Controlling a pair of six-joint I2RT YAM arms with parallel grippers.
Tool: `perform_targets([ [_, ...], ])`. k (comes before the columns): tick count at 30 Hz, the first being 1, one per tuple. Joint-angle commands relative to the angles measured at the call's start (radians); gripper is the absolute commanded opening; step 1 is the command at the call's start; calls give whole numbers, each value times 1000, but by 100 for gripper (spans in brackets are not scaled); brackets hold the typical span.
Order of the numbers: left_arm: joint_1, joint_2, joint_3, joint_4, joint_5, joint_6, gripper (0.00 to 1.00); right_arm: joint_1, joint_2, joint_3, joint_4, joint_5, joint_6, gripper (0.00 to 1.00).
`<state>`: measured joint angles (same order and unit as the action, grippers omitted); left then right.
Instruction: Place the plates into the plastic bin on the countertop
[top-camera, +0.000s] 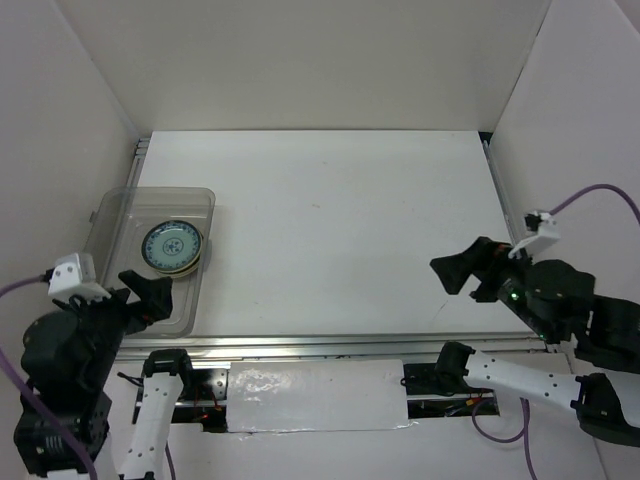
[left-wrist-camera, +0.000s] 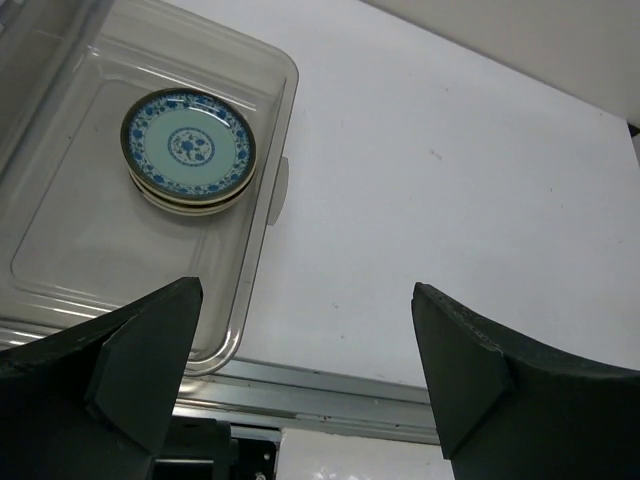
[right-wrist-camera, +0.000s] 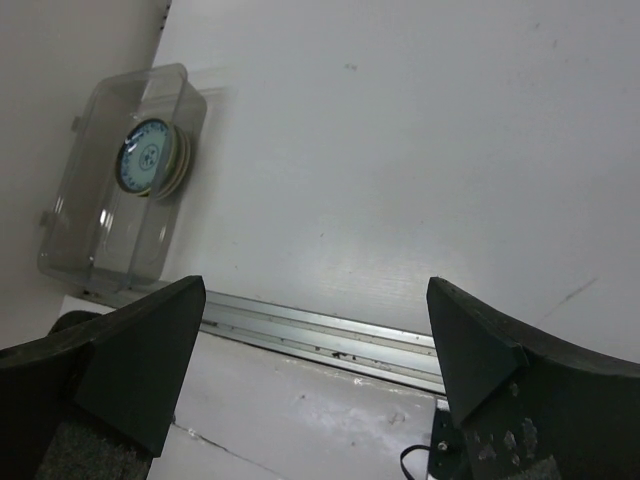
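Left gripper (top-camera: 150, 296) and right gripper (top-camera: 456, 271), 2 units, both spread wide and empty above the countertop (top-camera: 340, 230) near edge, still drawing back because the plates (top-camera: 173, 247) sit stacked, teal-blue uppermost, inside the plastic bin (top-camera: 128, 197) at left.

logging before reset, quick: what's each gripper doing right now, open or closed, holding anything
Left gripper: open, holding nothing.
Right gripper: open, holding nothing.
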<state>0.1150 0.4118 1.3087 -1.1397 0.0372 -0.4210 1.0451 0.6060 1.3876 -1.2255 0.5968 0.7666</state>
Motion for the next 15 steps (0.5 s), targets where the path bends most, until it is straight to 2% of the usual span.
perform_targets([
  [1,3,-65,-54,-46,-31,-2,99,7,-37,68,-178,106,-4,100],
  [3,2,-96,-77,-43,-31,-9,99,7,-74,76,-190,94,-26,100],
  [7,3,-113,-43,-75,-143,-53,99,6,-144,62,-172,64,-50,100],
  [9,2,-122,-39,-80,-152,-59,99,3,-164,53,-160,66,-84,100],
  [15,3,-139,-74,-86,-161,-81,99,-97,-146,73,-167,74,-173,100],
])
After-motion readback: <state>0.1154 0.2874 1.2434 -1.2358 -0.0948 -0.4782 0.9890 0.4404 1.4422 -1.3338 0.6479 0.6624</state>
